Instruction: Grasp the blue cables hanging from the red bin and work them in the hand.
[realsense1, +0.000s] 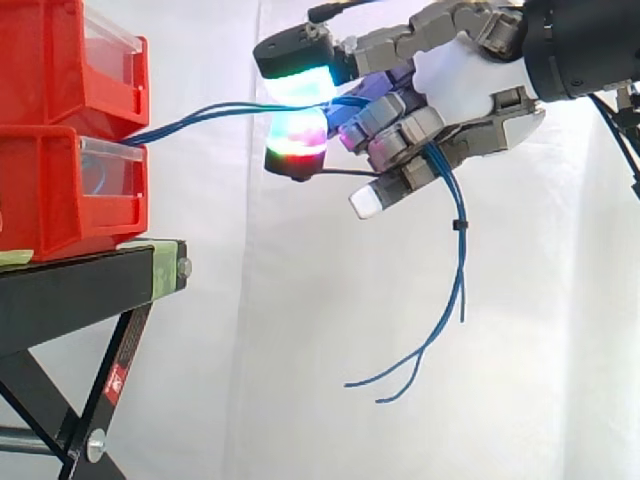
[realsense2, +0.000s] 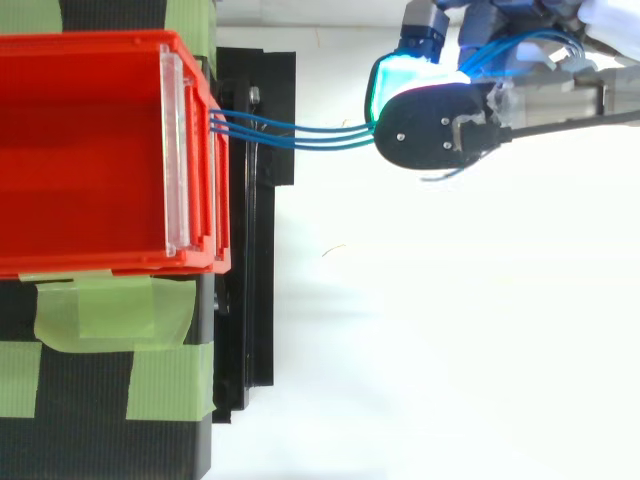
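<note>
The hand is at upper right, clear of the black stand, its fingers curled round the blue cables. The cables leave the front of the stacked red bins at the seam between upper and lower bin and run nearly level to the hand. There they pass between two glowing fingertips and through the closed fingers, and their loose ends dangle below the palm before the white curtain.

Two red bins, three blue cables, one black stand, one hand
</note>
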